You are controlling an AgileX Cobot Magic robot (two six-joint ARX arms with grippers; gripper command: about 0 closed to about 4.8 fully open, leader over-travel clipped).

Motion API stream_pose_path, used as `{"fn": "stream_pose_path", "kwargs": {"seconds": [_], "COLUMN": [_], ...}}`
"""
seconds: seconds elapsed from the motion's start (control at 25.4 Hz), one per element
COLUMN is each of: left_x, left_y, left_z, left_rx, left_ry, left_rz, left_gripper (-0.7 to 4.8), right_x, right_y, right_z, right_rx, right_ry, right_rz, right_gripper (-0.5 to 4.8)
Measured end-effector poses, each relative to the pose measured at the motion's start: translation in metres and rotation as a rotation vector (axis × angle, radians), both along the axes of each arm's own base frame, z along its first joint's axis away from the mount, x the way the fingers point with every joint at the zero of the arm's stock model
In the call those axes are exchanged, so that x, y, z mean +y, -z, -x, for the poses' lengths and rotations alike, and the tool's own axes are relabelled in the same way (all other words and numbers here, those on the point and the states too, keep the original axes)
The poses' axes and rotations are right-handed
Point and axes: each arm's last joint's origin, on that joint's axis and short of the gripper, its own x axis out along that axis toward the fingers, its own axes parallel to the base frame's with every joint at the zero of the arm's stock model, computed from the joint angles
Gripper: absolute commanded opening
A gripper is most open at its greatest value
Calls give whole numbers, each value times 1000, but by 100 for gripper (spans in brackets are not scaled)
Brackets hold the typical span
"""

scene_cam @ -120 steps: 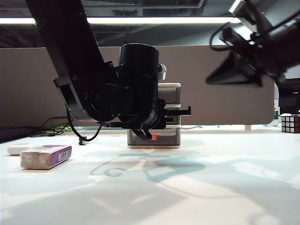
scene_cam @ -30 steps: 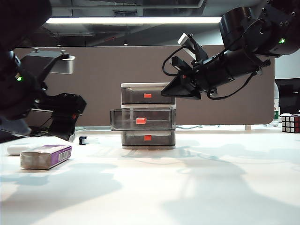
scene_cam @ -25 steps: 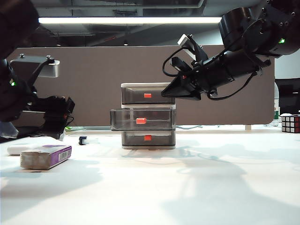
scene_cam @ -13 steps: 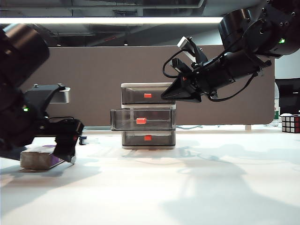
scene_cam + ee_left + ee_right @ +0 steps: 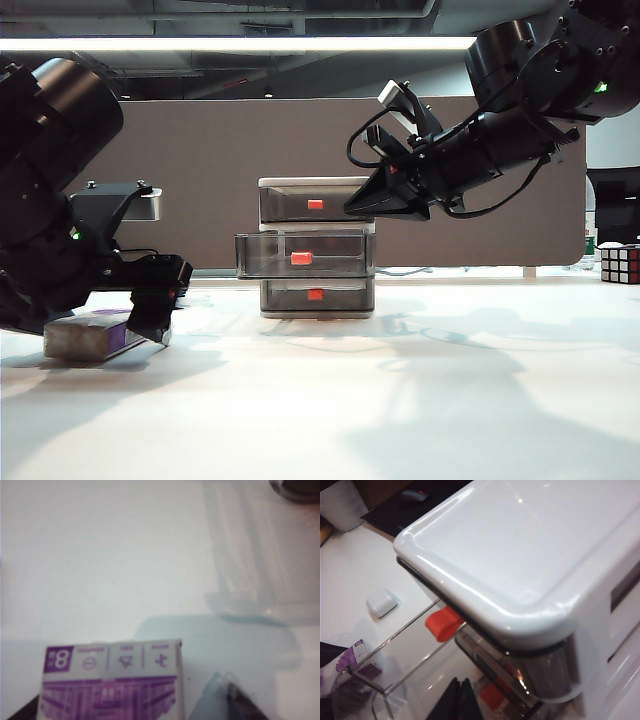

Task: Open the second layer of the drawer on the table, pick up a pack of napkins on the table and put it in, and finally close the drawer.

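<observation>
With the second layer (image 5: pixel 304 256) drawn out, the left hand (image 5: pixel 150 310), wide open and empty, was best centred over the pack of napkins (image 5: pixel 112 682) before closing; the right hand (image 5: pixel 460 699), apparently shut and empty, hung beside the drawer (image 5: pixel 315 247)

Partly hidden or cropped items
The pack of napkins (image 5: pixel 88 336) is half masked by the left gripper (image 5: pixel 152 312); the right gripper (image 5: pixel 460 700) fingertips are cropped, blurred.

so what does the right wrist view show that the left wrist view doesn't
Only the right wrist view: the light grey three-tier drawer cabinet's glossy top, the pulled-out smoky middle tier, a small white rounded case, and the right gripper with jaws together. Only the left wrist view: the pack's printed purple face up close. Both share the beige-and-purple napkin pack and the white table.
</observation>
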Motion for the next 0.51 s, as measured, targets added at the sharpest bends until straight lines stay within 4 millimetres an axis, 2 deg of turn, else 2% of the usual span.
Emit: {"fn": "stream_pose_path", "kwargs": {"seconds": [0.2,0.32,0.51], "left_x": [1,1,1], "left_y": [-1,-1,-1], "left_z": [1,2,2], "left_rx": [11,14,14], "left_ry": [0,2,2], "left_rz": [-4,-5,-5], "left_gripper": [411,314,230], "right_x": [0,0,0], "right_y": [0,0,0], "right_z": [0,0,0], "right_rx": [0,0,0], "right_ry": [0,0,0], "right_rz": [0,0,0], "right_gripper": [-5,-5,-5]}}
